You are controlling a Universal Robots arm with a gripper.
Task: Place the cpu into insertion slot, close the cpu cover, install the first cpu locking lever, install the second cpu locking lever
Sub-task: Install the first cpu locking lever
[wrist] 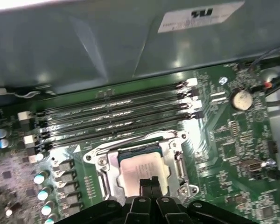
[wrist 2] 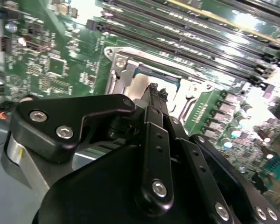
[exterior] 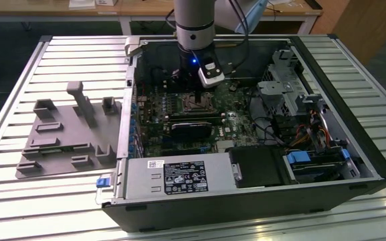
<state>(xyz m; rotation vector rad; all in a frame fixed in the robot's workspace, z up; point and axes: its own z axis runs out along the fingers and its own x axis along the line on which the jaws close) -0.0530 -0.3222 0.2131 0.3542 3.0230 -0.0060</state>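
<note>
An open computer case point(exterior: 247, 165) lay on a slatted tabletop point(exterior: 18, 201), the robot arm reaching down inside. The cpu point(wrist: 142, 170), a pale square chip, already sat in the insertion slot point(wrist: 107, 175) beside the memory slots point(wrist: 116, 119). The cpu cover point(wrist: 172, 154), a silvery frame, seemed to lie down around the chip. The claw point(wrist: 148, 183) hovered just above the chip's near edge, fingers pinched together and holding nothing. Doing this step well probably meant pressing gently and squarely, so the cover stayed flat.
</note>
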